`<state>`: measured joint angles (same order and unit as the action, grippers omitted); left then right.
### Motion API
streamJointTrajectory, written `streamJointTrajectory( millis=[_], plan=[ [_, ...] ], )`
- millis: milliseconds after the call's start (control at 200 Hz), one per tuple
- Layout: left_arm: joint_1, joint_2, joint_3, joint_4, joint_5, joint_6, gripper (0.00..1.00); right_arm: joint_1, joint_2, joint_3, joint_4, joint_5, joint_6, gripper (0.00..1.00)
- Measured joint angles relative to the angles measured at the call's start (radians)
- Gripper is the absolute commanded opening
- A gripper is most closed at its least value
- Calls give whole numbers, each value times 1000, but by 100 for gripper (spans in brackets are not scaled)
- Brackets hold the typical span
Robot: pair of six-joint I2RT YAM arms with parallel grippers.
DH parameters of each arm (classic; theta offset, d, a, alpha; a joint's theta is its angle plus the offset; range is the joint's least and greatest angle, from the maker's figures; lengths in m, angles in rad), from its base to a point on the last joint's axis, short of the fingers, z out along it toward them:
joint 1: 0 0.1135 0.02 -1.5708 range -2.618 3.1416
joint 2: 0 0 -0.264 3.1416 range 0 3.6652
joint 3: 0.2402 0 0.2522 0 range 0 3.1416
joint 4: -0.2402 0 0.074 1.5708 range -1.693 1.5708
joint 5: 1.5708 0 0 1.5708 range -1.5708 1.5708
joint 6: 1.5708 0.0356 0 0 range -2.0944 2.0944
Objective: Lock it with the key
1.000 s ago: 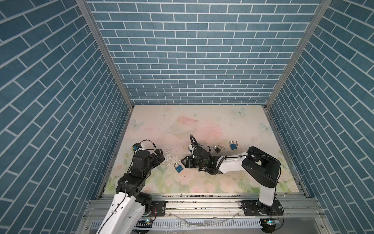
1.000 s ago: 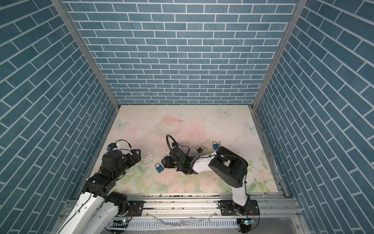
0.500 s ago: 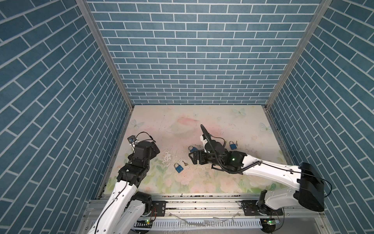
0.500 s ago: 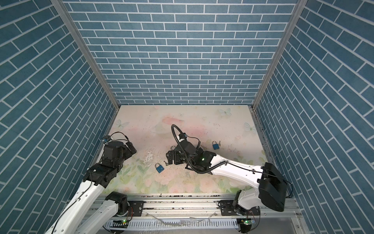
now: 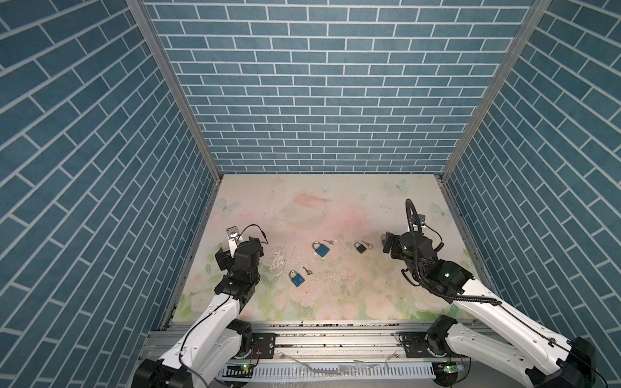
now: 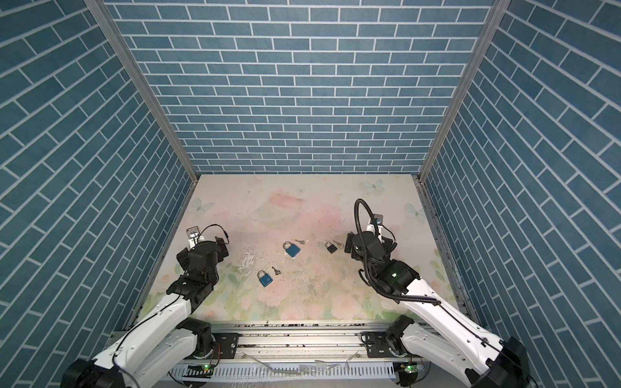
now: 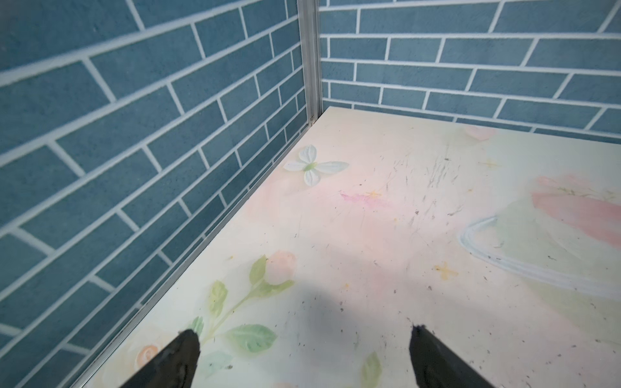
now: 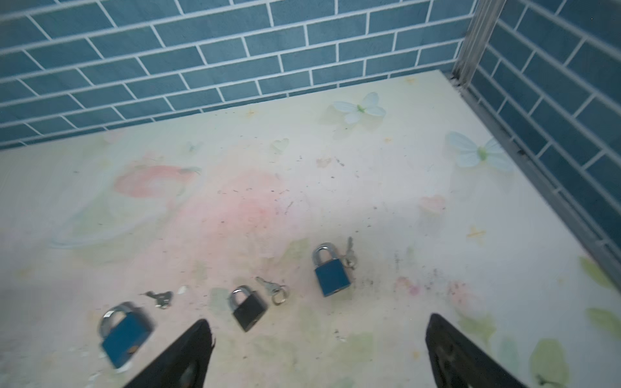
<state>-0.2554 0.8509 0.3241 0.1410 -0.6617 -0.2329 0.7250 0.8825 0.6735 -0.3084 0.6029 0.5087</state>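
Three padlocks show in both top views, each with a small key beside it. A blue padlock (image 5: 321, 250) lies mid-table with its key (image 5: 329, 242). Nearer the front lies a second blue padlock (image 5: 297, 278) with its key (image 5: 306, 270). A black padlock (image 5: 360, 248) has a ringed key (image 5: 368, 245). The right wrist view shows the black padlock (image 8: 248, 310), a blue padlock (image 8: 332, 273) and a blurred blue padlock (image 8: 126, 334). My right gripper (image 5: 408, 240) (image 8: 319, 322) is open and empty, right of the black padlock. My left gripper (image 5: 238, 250) (image 7: 304, 332) is open over bare table by the left wall.
Blue brick-patterned walls (image 5: 100, 201) close in the floral table (image 5: 336, 302) on three sides. A metal rail (image 5: 302, 336) runs along the front edge. Both arm bases stand at the front corners.
My right gripper drew back from the table's middle to the right side and its jaws widened. A blue padlock now lies uncovered where it was. My left arm shifted slightly toward the left wall.
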Motion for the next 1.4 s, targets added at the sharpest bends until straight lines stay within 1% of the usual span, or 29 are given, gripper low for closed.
streamJointTrajectory(
  millis=[105, 185, 300, 375, 440, 545, 700, 910, 1040, 1090, 1175, 1275, 1400],
  plan=[
    [1, 69, -45, 190, 4, 94, 100, -68, -6, -124, 131, 55, -190, 99],
    [2, 154, -66, 319, 24, 156, 100, -171, -6, -196, 216, 75, -285, 99],
    [8, 268, -102, 493, 68, 221, 100, -324, -28, -275, 343, 61, -351, 99],
    [23, 341, -108, 577, 98, 251, 99, -397, -49, -338, 455, 15, -386, 99],
    [44, 399, -108, 651, 127, 267, 99, -455, -36, -389, 560, -37, -408, 99],
    [64, 469, -106, 737, 162, 291, 100, -533, 76, -423, 724, -124, -446, 99],
    [77, 551, -106, 867, 213, 319, 100, -637, 311, -465, 998, -262, -477, 99],
    [81, 671, -105, 996, 265, 342, 100, -700, 475, -481, 1260, -421, -480, 99],
    [81, 711, -106, 1023, 277, 350, 99, -745, 632, -480, 1432, -502, -473, 99],
    [81, 712, -105, 1034, 277, 350, 100, -753, 668, -477, 1443, -523, -471, 99],
    [82, 711, -98, 1034, 276, 350, 100, -763, 668, -455, 1407, -536, -461, 99],
    [82, 711, -79, 1022, 271, 349, 100, -763, 668, -357, 1316, -511, -451, 99],
    [82, 711, -62, 1009, 262, 349, 99, -763, 661, -322, 1312, -502, -442, 99]
  ],
)
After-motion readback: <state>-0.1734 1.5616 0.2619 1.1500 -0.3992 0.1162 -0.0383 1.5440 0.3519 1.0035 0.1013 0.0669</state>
